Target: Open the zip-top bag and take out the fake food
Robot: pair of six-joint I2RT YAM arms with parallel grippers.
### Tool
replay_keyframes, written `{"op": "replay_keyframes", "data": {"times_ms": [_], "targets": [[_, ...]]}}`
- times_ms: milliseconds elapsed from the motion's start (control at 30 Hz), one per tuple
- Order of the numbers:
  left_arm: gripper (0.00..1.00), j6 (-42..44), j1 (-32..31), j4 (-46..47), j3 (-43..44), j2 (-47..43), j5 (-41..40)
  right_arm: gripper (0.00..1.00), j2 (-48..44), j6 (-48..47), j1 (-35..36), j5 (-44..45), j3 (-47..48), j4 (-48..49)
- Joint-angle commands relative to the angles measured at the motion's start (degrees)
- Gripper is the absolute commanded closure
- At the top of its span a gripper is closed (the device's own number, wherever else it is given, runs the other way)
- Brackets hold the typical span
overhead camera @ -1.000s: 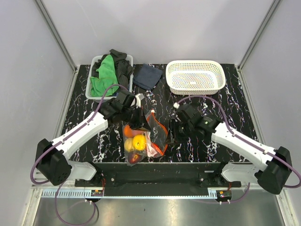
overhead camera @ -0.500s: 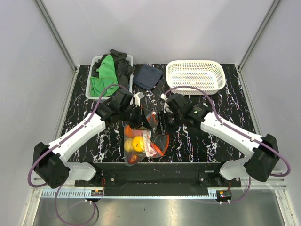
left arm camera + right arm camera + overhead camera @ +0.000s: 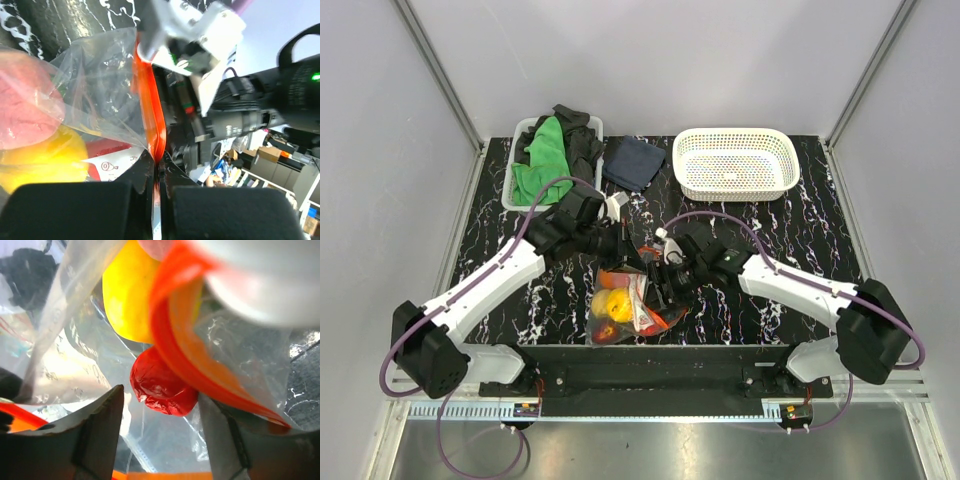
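The zip-top bag point(image 3: 638, 310) lies near the front middle of the table, its mouth held up. My left gripper point(image 3: 623, 258) is shut on its red-orange zip strip point(image 3: 152, 125), pinched between the jaws point(image 3: 156, 172). The fake food shows through the plastic: a yellow piece point(image 3: 614, 303), a pink one point(image 3: 22, 107) and a red one point(image 3: 162, 385). My right gripper point(image 3: 663, 285) is open at the bag's mouth. In the right wrist view point(image 3: 162, 437) its fingers stand either side of the red piece, just short of it. The yellow piece point(image 3: 131, 295) lies beyond.
A white perforated basket point(image 3: 735, 163) stands at the back right. A bin of green and black cloths point(image 3: 552, 160) stands at the back left, with a dark blue cloth point(image 3: 632, 162) beside it. The table's front edge is just below the bag.
My right gripper has moved left and forward from beside the bag into its mouth. My left gripper has kept hold of the zip strip and shifted slightly right; the bag has shifted with it.
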Motion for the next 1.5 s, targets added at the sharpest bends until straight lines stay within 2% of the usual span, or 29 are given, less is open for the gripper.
{"op": "replay_keyframes", "data": {"times_ms": [0,67,400,567,833,1000,1133,1300,1467], "targets": [[1.00,-4.18,-0.16,8.34,0.25,0.53,4.62,0.29,-2.00,0.61,0.87,-2.87,-2.67,5.95],[1.00,-6.02,-0.60,10.89,-0.98,0.44,4.97,0.23,-2.62,1.66,0.96,-2.96,-4.68,7.27],[1.00,-8.85,-3.41,14.32,-2.31,1.41,4.54,0.15,-0.07,3.78,4.12,3.01,-6.63,12.82],[1.00,-9.55,-4.11,14.67,-2.31,1.76,4.36,0.20,2.21,4.92,4.65,10.73,-7.07,12.12],[1.00,-10.34,-4.29,14.68,-3.54,0.53,3.57,0.22,3.53,2.12,4.74,11.72,-9.26,13.87],[1.00,-10.26,-4.29,15.11,-4.33,0.71,3.57,0.32,5.29,1.58,4.74,11.10,-11.11,16.76],[1.00,-9.90,-4.29,15.20,-5.65,0.97,3.31,0.33,6.34,3.07,4.74,16.36,-12.52,19.49],[1.00,-9.38,-4.47,15.29,-8.80,1.41,2.69,0.27,8.80,6.40,4.74,18.83,-14.00,26.95],[1.00,-8.58,-4.47,14.94,-9.96,1.76,1.90,0.27,11.79,9.76,4.74,19.02,-17.08,39.96]]}}
